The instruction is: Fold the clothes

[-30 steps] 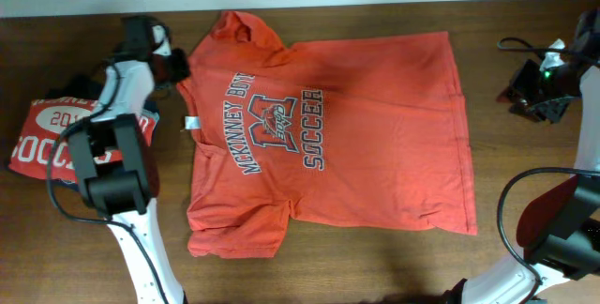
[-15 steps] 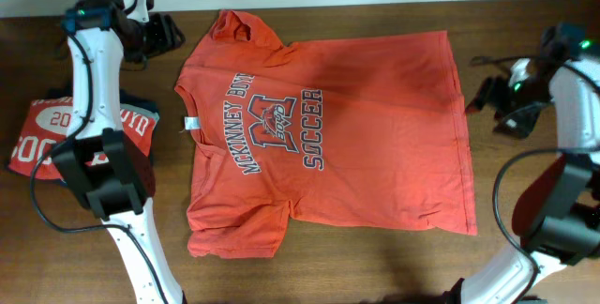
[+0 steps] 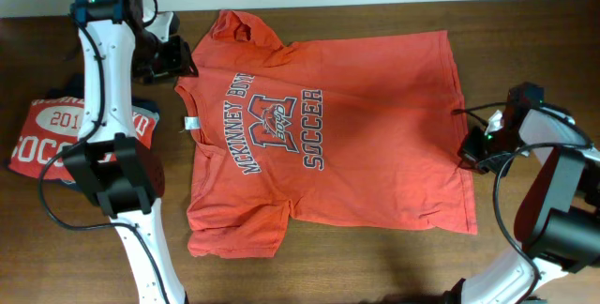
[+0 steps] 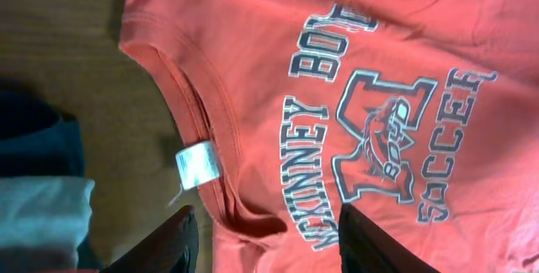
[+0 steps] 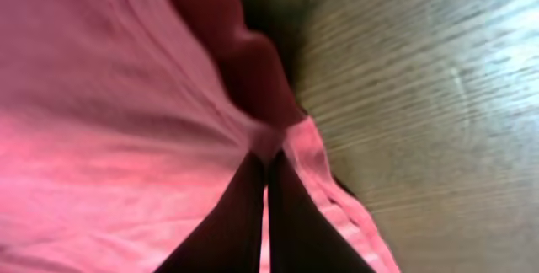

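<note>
The orange-red T-shirt (image 3: 375, 126) lies flat, print up, with its neck to the left and its hem to the right. My left gripper (image 3: 178, 60) is open and hovers over the collar by the far shoulder. The left wrist view shows the shirt (image 4: 379, 71), its white neck tag (image 4: 199, 163), and my fingers (image 4: 268, 239) spread either side of the collar. My right gripper (image 3: 466, 151) is at the hem's right edge. In the right wrist view its fingers (image 5: 268, 162) are shut on a bunched fold of the shirt's hem (image 5: 109, 96).
A red shirt with white print (image 3: 47, 140) lies at the left edge on folded navy and grey garments (image 3: 70, 93), which also show in the left wrist view (image 4: 34, 189). Bare wooden table (image 3: 525, 41) lies right of the hem. The table's back edge meets a pale wall.
My left gripper has risen by the shirt's collar. My right gripper has come down and left from the table's right side onto the hem and closed on it.
</note>
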Controlling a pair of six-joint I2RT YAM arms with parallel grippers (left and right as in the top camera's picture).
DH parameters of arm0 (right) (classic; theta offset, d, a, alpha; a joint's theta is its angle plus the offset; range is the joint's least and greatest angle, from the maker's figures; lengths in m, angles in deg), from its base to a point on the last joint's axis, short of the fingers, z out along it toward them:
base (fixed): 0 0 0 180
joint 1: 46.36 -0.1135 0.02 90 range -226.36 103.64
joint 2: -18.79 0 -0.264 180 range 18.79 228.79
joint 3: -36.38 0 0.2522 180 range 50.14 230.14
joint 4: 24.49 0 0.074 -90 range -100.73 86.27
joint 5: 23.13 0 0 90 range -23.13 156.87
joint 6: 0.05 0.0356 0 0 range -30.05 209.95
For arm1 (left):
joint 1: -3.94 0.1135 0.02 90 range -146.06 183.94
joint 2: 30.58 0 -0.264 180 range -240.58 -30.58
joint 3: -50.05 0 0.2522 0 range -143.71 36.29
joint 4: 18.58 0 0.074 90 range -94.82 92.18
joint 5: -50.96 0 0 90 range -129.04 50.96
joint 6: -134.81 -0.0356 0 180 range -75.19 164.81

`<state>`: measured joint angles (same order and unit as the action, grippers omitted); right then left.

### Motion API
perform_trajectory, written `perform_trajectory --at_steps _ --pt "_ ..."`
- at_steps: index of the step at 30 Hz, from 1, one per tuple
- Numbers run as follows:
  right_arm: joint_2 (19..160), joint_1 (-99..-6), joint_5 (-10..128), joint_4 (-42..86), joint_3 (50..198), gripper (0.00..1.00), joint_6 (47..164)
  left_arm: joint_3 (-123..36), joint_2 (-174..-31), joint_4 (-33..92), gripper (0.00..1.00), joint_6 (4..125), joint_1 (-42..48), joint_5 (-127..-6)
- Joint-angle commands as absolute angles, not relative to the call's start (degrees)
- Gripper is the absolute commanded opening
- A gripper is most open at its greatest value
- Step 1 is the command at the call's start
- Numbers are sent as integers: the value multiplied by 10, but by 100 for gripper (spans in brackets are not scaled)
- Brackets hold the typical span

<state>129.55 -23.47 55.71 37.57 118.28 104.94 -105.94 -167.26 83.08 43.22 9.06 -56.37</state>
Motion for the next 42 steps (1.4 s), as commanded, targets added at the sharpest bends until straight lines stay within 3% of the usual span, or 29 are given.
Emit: perform_trajectory --at_steps 1,8,12,16,22,32,36,42 --pt "1336 -216 723 362 1143 4 1125 -1065 -1678 852 53 418 90 -558" --pt "1336 -145 722 409 1223 4 1119 -1065 -1678 877 51 386 90 -554" --pt "1336 -132 622 436 1280 5 1054 -1065 -1678 871 50 387 90 -551" --pt "1332 -137 539 468 1331 36 1009 -1087 -1672 885 41 387 89 -551" --pt "1278 -137 518 545 1423 51 1009 -1139 -1588 892 41 387 78 -511" --pt "1163 -137 457 577 1434 55 996 -1137 -1452 919 42 469 27 -361" --pt "1125 -137 432 597 1434 58 996 -1118 -1413 919 49 526 26 -352" --pt "1092 -137 433 630 1434 59 991 -1054 -1353 919 50 544 26 -351"
